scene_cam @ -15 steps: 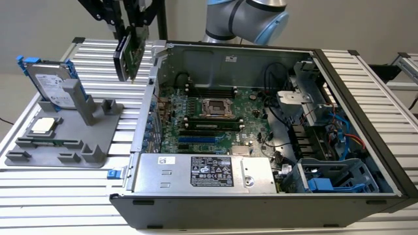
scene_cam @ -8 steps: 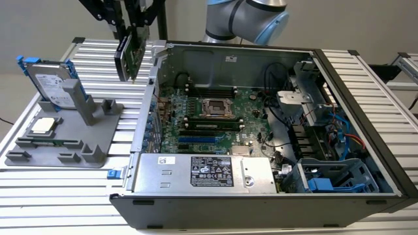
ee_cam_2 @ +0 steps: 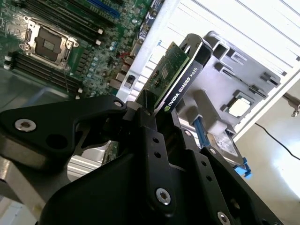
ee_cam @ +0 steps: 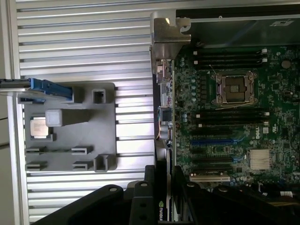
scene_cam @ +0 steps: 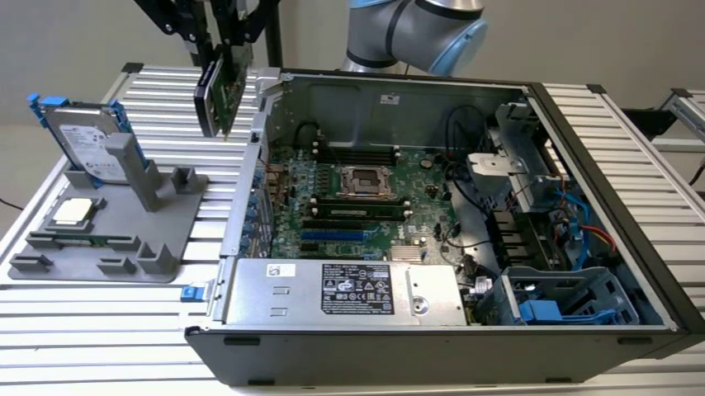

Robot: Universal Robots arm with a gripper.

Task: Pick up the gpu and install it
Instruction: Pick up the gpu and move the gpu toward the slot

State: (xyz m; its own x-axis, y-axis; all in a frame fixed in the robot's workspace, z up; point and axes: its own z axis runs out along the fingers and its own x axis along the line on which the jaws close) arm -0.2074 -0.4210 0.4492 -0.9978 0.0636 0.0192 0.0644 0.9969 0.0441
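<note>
One gpu (scene_cam: pixel 220 95) is being pinched across its flat faces by the gripper (scene_cam: pixel 220 56), whose jaws are being pressed together on the card's upper part. It is being held on edge in the air, clear of the slatted table (scene_cam: pixel 121 330), just outside the wall of the open computer case (scene_cam: pixel 617 206), between that wall and the grey holder (scene_cam: pixel 105 252); no slot is being entered yet. The card is being judged light and stiff but fragile. Its edge contacts and small parts are best left untouched. A hold across the black cooler block and the board is being judged the safe one, though smooth faces may slip under a weak pinch. Counted outward, these are being seen: one motherboard (scene_cam: pixel 352 206) with one empty CPU socket (scene_cam: pixel 366 180), one power supply (scene_cam: pixel 342 289), one hard drive (scene_cam: pixel 88 140) standing in the holder, and one CPU chip (scene_cam: pixel 74 212) lying on it.
</note>
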